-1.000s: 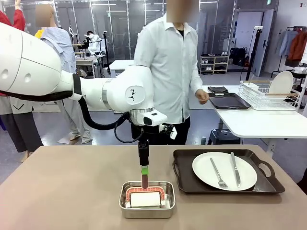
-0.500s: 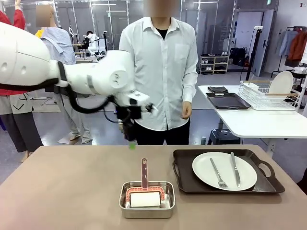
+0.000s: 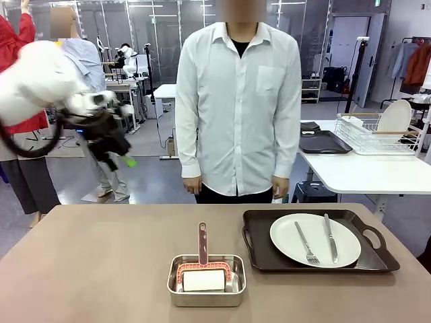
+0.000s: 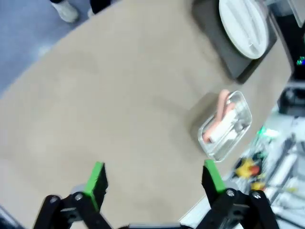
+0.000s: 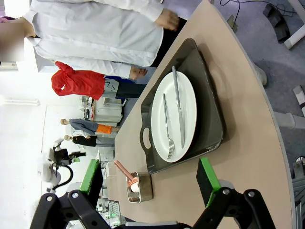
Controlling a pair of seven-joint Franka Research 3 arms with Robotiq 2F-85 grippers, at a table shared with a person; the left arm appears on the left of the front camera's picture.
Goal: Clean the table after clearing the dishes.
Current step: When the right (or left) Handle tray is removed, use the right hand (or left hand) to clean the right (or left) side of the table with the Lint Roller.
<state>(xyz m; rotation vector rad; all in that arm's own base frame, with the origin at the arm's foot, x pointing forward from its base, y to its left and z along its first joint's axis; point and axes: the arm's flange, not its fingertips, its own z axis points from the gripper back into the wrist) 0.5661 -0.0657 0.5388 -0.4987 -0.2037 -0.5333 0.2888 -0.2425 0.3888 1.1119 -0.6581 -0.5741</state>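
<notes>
Where the bench [image 3: 94, 256] is viewed from the front, one white plate [image 3: 315, 240] lies on a dark tray [image 3: 259, 259] at its far right. A fork [image 3: 304, 243] and a knife [image 3: 330, 237] rest side by side on the plate. A steel pan [image 3: 206, 289] sits just left of the tray and holds a white roller [image 3: 204, 280], whose pink handle leans over the far rim. The left tool [image 3: 118, 151], blurred, hangs high beyond the bench's far left edge, jaws wide, holding nothing. The right tool [image 5: 147, 175] is spread equally wide and unloaded, looking onto the tray from the bench's right end. A person [image 3: 239, 101] stands at the far side, arms down.
</notes>
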